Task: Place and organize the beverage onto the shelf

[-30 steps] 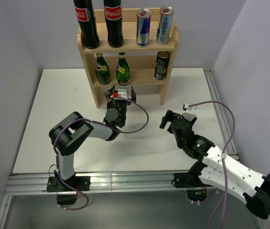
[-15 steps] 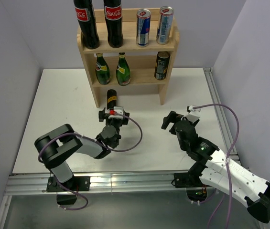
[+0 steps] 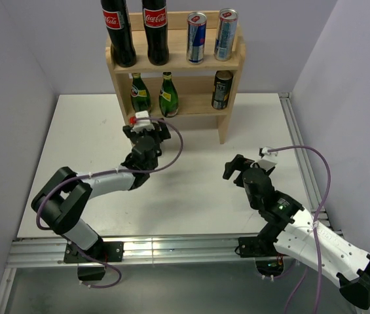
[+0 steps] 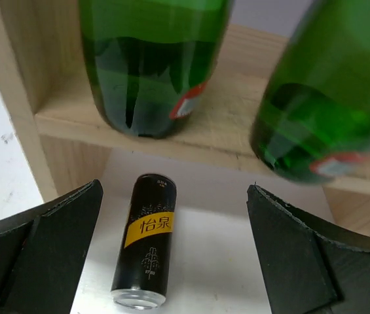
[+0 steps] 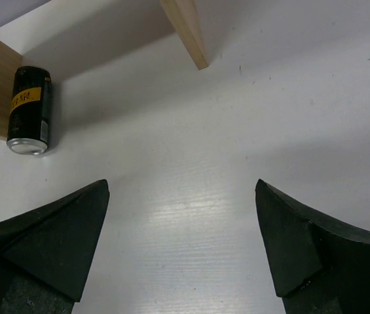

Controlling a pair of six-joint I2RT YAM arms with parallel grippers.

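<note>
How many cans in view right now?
4. Two silver-blue cans on the shelf top tier; upright black can on its lower tier; lying black can on the table at the shelf's base.

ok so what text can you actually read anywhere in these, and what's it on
"Coca-Cola": left cola bottle, top tier of the shelf.
"Coca-Cola": right cola bottle, same tier.
"怡泉": yellow band of the lying black can, below the lower tier.
Too small or blurred: both silver-blue cans, the upright black can, labels of the green bottles.
</note>
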